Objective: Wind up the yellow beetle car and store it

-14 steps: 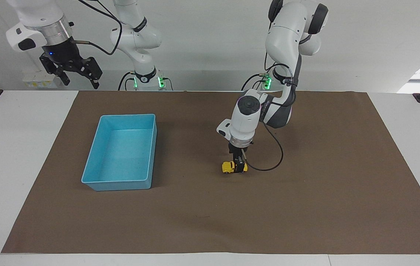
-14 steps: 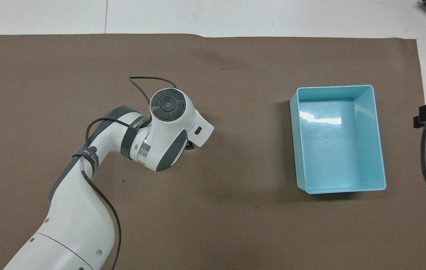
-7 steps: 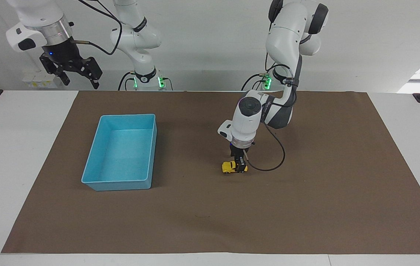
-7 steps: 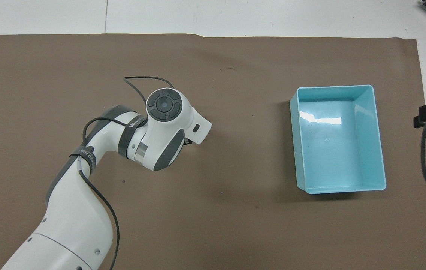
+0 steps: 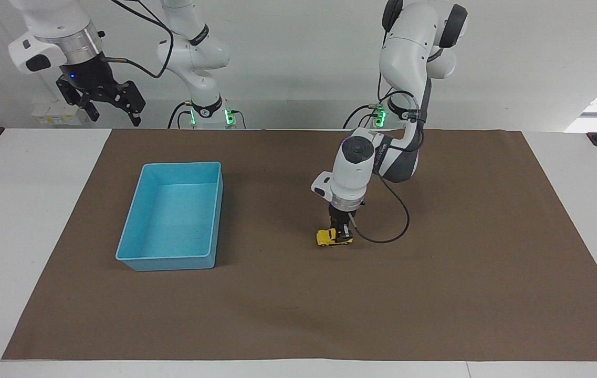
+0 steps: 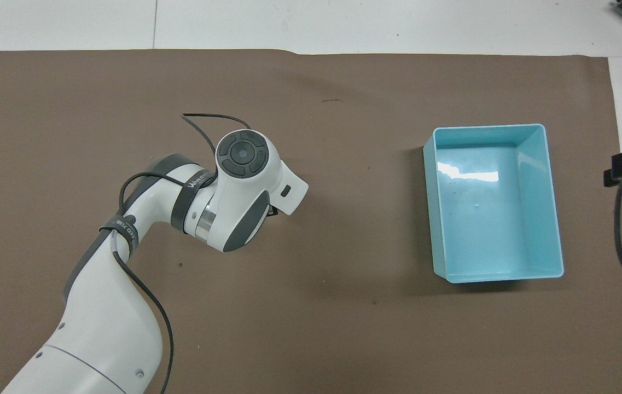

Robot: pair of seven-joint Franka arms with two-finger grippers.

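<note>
Left gripper (image 5: pixel 341 234): fingers pointing straight down, clamped on the yellow beetle car (image 5: pixel 328 238). The fingers sit at the car's end toward the left arm's end of the tabletop; the rest of the yellow body sticks out from between them toward the right arm's end. Car sits low at the brown mat (image 5: pixel 435 294); whether its wheels touch the mat or ride just above it cannot be told.

In the overhead view the left arm's wrist housing (image 6: pixel 242 189) covers the fingers and the car entirely; only a dark sliver of the gripper shows at its edge. A black cable (image 5: pixel 390 223) loops out from the wrist over the mat.

Car's place: about mid-mat, well apart from the light-blue bin (image 5: pixel 140 247), which stands on the mat toward the right arm's end. Bin open-topped, nothing visible inside it.

Right gripper (image 5: pixel 112 113): raised high above the tabletop at the right arm's end. Fingers spread wide, nothing between them. Right arm waits. In the overhead view only a dark part of it and its cable show at the frame edge beside the bin.
</note>
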